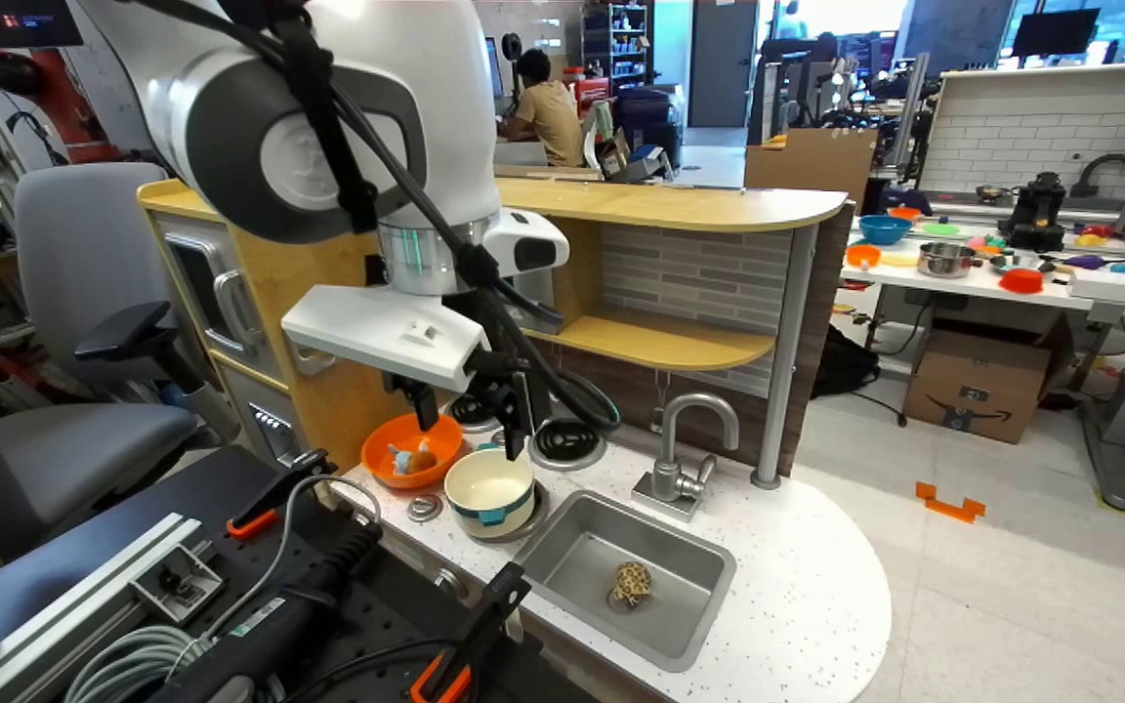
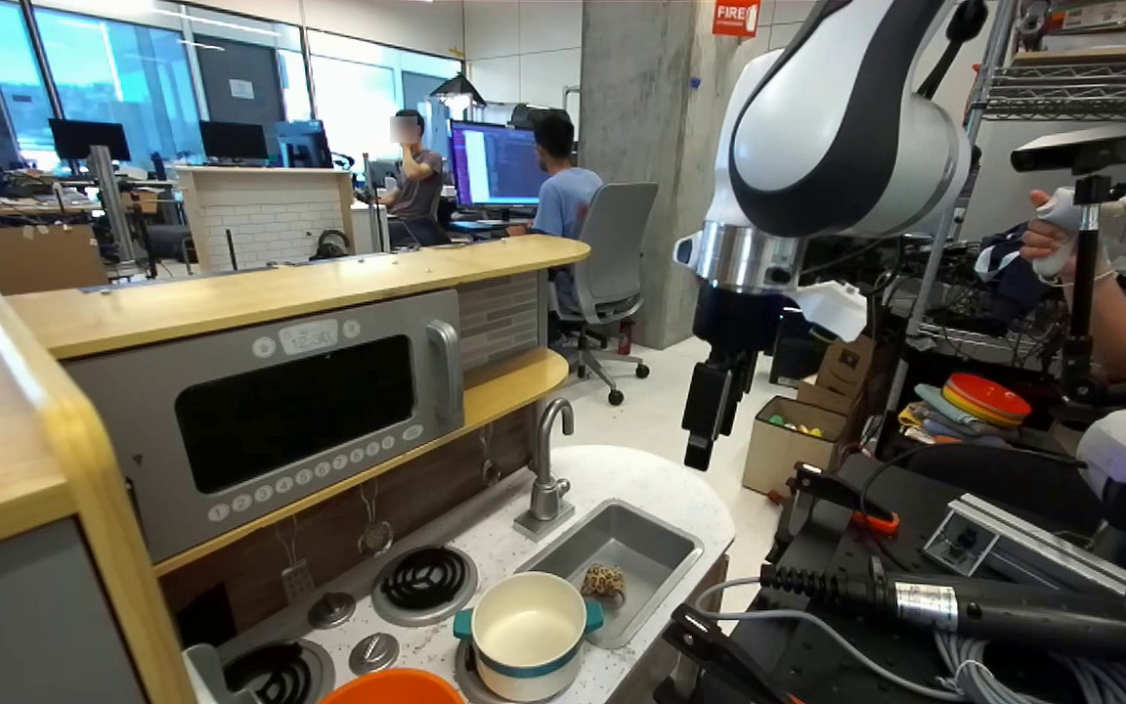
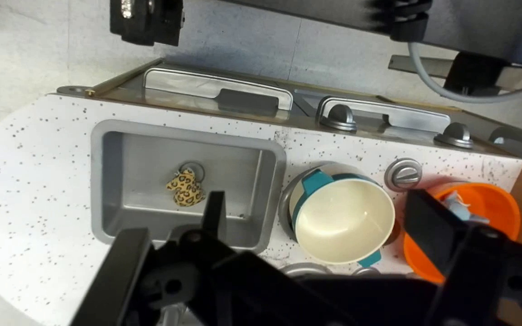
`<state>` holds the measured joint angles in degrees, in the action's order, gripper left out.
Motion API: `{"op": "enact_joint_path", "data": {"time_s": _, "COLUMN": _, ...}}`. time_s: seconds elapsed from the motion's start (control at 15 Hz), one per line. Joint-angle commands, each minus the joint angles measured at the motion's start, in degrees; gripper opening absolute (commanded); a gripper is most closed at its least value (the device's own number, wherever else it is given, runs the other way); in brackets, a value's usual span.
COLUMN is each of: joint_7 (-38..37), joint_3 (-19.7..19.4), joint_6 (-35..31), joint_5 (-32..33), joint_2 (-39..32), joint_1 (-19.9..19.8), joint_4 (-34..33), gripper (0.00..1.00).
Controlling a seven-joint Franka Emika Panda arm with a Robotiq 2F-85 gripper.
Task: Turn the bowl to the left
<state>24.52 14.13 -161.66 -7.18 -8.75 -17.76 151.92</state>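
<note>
The bowl is a round cream pot with a teal band and two teal handles. It stands upright on a front stove burner, between the sink and the orange dish, in both exterior views (image 1: 489, 483) (image 2: 529, 626). In the wrist view the bowl (image 3: 345, 222) shows between the two fingers, with one handle toward the counter's front edge and one toward the back. It looks empty. My gripper is open and empty, fingers pointing down above the counter, apart from the bowl, in both exterior views (image 1: 471, 430) (image 2: 707, 445). The gripper's fingers (image 3: 316, 197) are spread wide in the wrist view.
An orange dish (image 1: 377, 459) holding small toys stands close beside the bowl. The sink (image 1: 709, 557) holds a leopard-print toy (image 1: 632, 582). A faucet (image 1: 672, 469) rises behind it. A wooden shelf (image 1: 680, 337) and a toy microwave (image 2: 294, 416) overhang the back of the counter.
</note>
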Motion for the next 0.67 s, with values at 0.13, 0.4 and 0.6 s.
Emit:
{"op": "enact_joint_path", "data": {"time_s": 0.13, "joint_7": -3.6, "joint_3": -7.5, "joint_6": 3.9, "joint_5": 0.2, "joint_2": 5.0, "joint_1": 8.1, "joint_4": 1.3, "gripper": 1.00}}
{"op": "enact_joint_path", "data": {"time_s": 0.4, "joint_7": -6.9, "joint_3": -9.7, "joint_6": 6.5, "joint_5": 2.2, "joint_2": 7.8, "joint_1": 10.1, "joint_4": 2.9, "gripper": 1.00}}
{"op": "enact_joint_path", "data": {"time_s": 0.6, "joint_7": -6.9, "joint_3": -9.8, "joint_6": 6.5, "joint_5": 2.2, "joint_2": 7.8, "joint_1": 10.1, "joint_4": 3.0, "gripper": 1.00}}
